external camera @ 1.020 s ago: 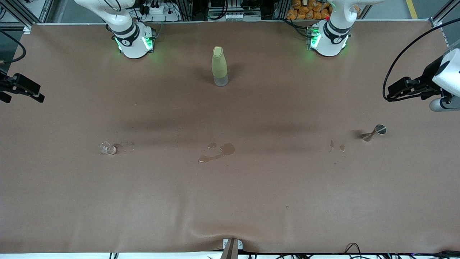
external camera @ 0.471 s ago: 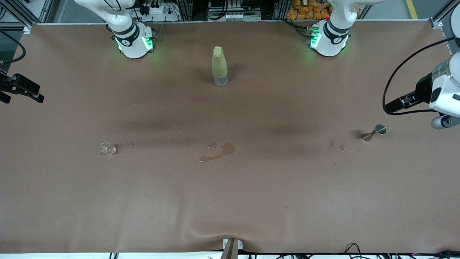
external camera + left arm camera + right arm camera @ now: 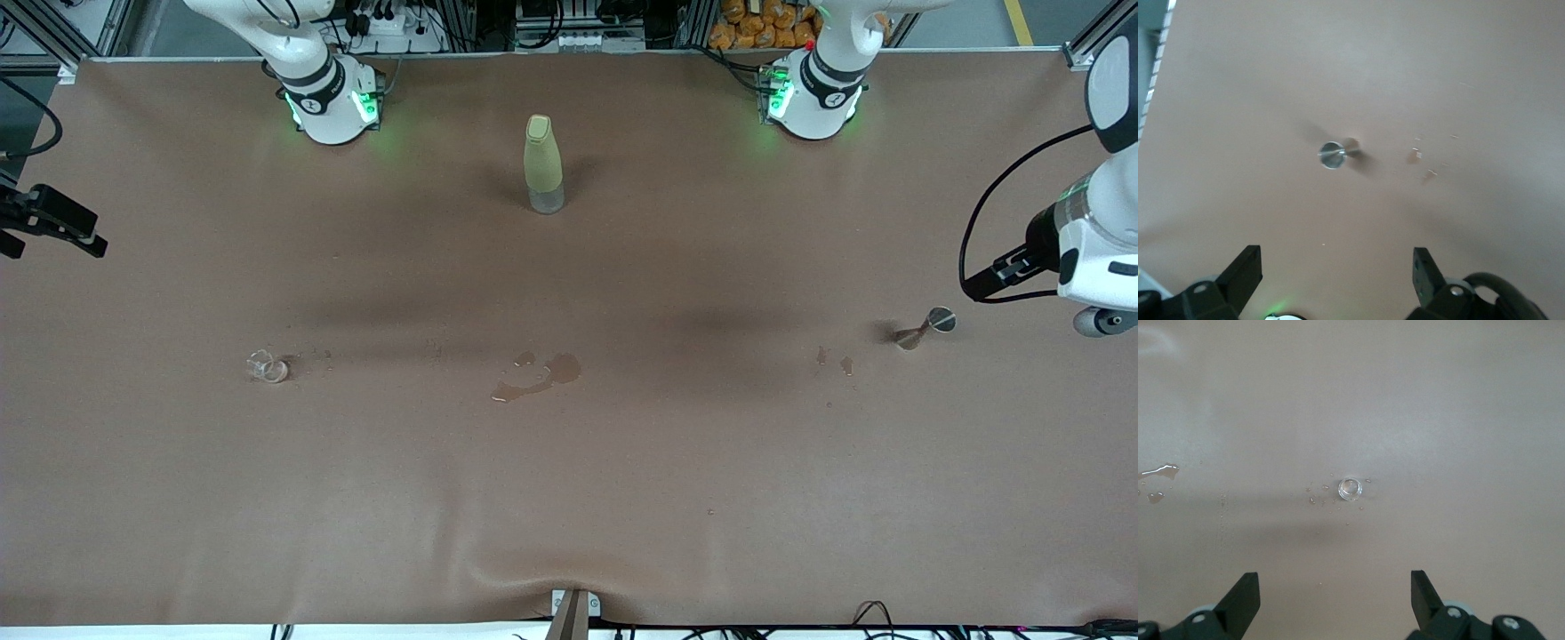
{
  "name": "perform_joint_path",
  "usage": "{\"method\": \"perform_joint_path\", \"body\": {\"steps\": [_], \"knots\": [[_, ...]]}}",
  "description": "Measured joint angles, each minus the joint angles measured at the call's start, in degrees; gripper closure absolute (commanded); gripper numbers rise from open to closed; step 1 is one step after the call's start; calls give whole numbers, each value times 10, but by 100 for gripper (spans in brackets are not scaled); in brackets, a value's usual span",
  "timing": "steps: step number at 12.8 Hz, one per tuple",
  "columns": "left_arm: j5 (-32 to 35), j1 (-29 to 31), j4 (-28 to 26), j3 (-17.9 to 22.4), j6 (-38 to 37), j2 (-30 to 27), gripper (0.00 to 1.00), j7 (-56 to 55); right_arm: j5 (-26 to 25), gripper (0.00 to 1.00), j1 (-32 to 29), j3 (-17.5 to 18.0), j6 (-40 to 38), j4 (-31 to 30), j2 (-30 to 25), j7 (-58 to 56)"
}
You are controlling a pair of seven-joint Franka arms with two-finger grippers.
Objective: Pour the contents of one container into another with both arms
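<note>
A small clear glass [image 3: 267, 366] sits toward the right arm's end of the table, with droplets round it; the right wrist view also shows the glass [image 3: 1350, 489]. A small metal jigger [image 3: 926, 327] stands upright toward the left arm's end, and the left wrist view shows the jigger [image 3: 1333, 155] too. My left gripper [image 3: 1336, 267] hangs open and empty above the table beside the jigger. My right gripper [image 3: 1335, 593] is open and empty, up in the air at its end of the table, looking down on the glass.
A tall yellow-green bottle [image 3: 543, 164] stands upright between the two arm bases. A brown puddle [image 3: 538, 375] lies mid-table, and smaller drops [image 3: 833, 360] lie beside the jigger. The brown table cover [image 3: 569, 498] is bare nearer the front camera.
The left arm's hand has swung down and toward the jigger, turning to face the table. The right arm has hardly moved. Both grippers stay open.
</note>
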Motion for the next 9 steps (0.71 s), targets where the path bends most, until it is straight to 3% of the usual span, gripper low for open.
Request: {"method": "perform_joint_path", "body": {"steps": [5, 9], "knots": [[91, -20, -68, -16, 31, 13, 0, -172, -1, 0, -12, -9, -29, 4, -2, -58], [116, -23, -90, -17, 49, 27, 0, -205, -1, 0, -33, -14, -48, 6, -6, -122]]}}
